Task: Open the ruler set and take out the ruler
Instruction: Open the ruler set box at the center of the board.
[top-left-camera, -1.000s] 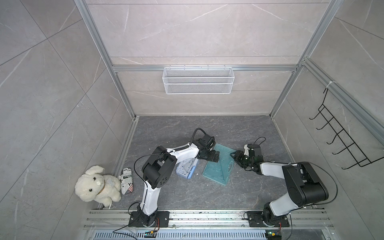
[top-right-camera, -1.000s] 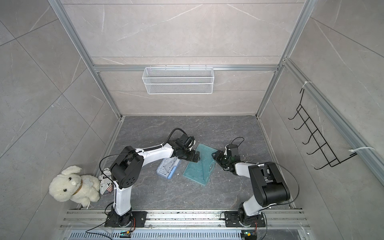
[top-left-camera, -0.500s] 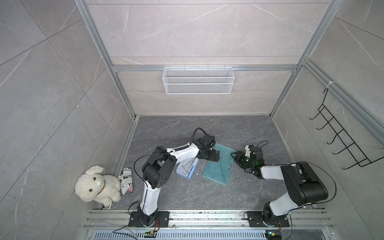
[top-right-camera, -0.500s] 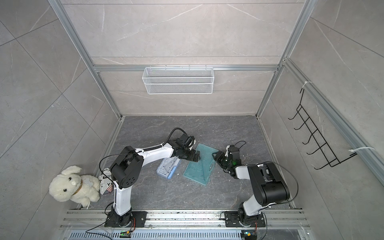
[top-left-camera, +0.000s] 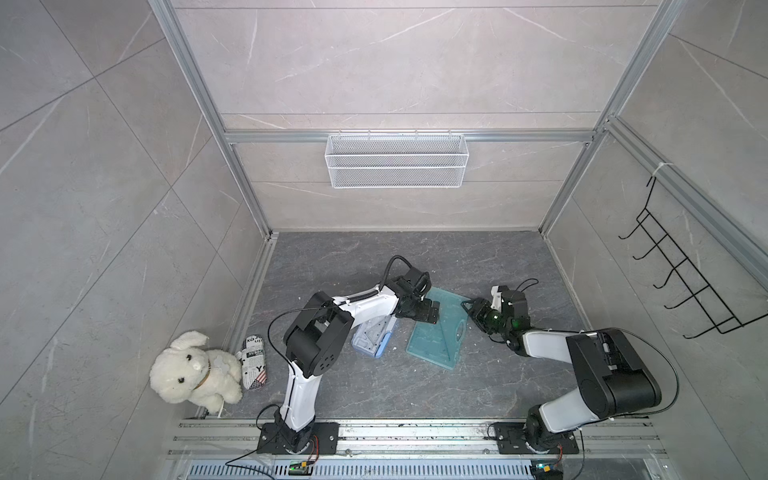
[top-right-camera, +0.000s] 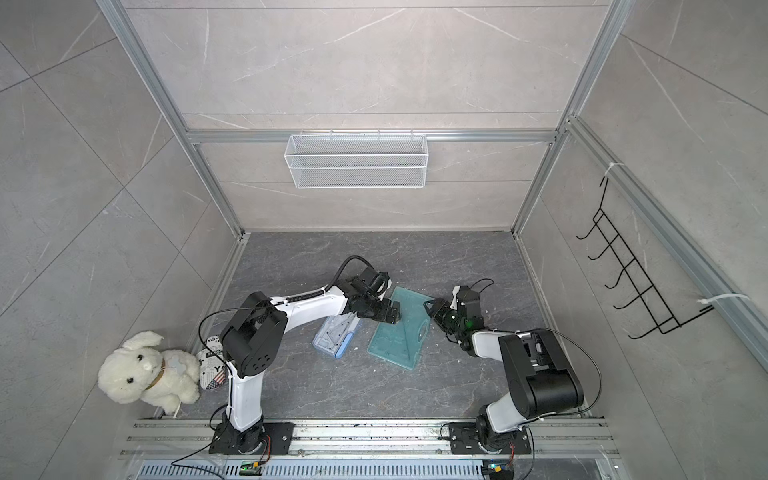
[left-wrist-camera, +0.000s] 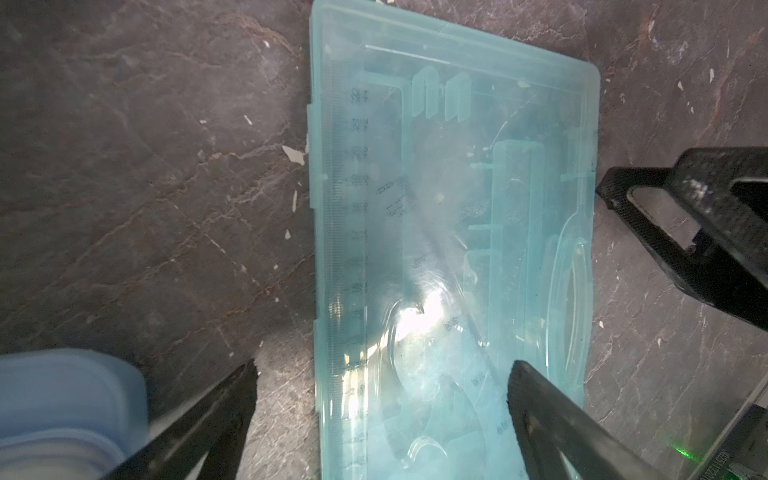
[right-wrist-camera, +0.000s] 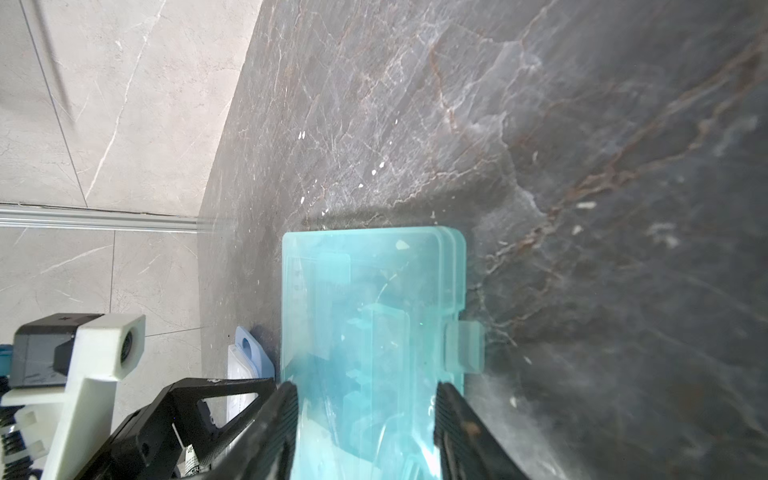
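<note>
Left gripper (top-left-camera: 430, 312) stays spread wide over the shut case (top-left-camera: 434, 340) on the floor, ruler (left-wrist-camera: 353, 232) still inside. Right gripper (top-left-camera: 471, 311) has shifted slightly at its edge, jaws partly apart, grip unclear. Opening looks about to begin.

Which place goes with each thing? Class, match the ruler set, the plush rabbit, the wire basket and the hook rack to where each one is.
Things:
1. ruler set
2. plush rabbit
3. wire basket
4. hook rack

Places:
A. hung on a side wall
B. flat on the dark floor
C. beside a newsprint-patterned pouch
D. hung on the back wall

Pairs: 1-B, 2-C, 3-D, 4-A
</note>
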